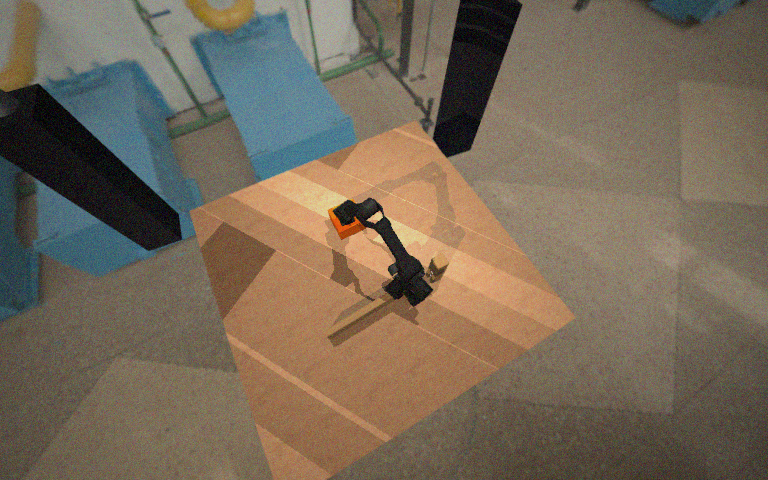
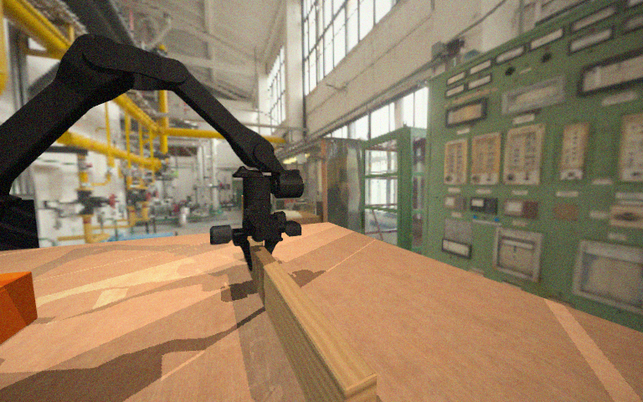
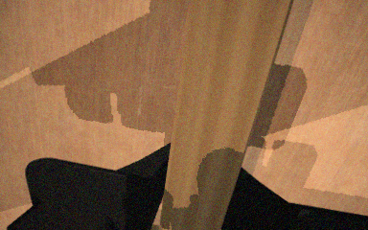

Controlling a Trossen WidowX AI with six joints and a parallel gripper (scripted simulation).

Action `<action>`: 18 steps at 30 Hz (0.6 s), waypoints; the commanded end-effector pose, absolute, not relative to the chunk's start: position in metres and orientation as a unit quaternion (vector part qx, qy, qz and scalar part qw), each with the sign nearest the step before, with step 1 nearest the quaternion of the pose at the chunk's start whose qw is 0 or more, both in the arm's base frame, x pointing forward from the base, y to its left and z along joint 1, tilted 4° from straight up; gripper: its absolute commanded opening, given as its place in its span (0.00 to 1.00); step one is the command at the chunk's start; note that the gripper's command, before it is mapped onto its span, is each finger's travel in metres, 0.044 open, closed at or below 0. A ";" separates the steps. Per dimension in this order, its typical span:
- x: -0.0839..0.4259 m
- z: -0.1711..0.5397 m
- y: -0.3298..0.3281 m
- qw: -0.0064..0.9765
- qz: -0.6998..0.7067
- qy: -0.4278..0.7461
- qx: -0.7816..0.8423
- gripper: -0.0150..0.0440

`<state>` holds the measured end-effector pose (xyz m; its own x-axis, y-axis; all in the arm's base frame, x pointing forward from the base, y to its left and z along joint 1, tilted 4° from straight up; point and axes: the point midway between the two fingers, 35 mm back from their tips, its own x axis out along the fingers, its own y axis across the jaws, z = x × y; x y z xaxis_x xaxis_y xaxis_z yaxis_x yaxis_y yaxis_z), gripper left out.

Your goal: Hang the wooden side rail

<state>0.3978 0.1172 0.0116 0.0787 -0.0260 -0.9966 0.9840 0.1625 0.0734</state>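
The wooden side rail [image 1: 362, 320] [image 2: 312, 327] [image 3: 218, 96] is a long, light-brown beam. My gripper [image 2: 260, 260] [image 3: 195, 150] is shut on it near its post-side end, one finger on each side. The rail's other end reaches away from the post, toward the front of the exterior view; whether it touches the table cannot be told. The headboard post [image 1: 438, 266] is a short wooden block, upright just beyond the gripper in the top view. The arm mostly hides it in the exterior view. The hooks, the pins and the slot cannot be made out clearly.
An orange block [image 1: 346, 227] [image 2: 16, 303] is by the arm's base on the wooden table [image 1: 294, 396] [image 2: 474, 322]. The black arm reaches from there over the table to the rail. Two big black columns [image 1: 84, 169] [image 1: 475, 73] show at the table's far side. Shadows cross the tabletop.
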 end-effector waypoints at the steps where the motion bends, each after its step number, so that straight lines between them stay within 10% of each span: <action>1: 0.400 0.018 0.118 0.570 -0.441 0.509 0.470 0.25; 18: 0.399 0.021 0.118 0.570 -0.441 0.509 0.470 0.25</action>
<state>0.3962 0.1170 0.0125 0.0721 -0.0287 -0.9970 0.9841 0.1647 0.0664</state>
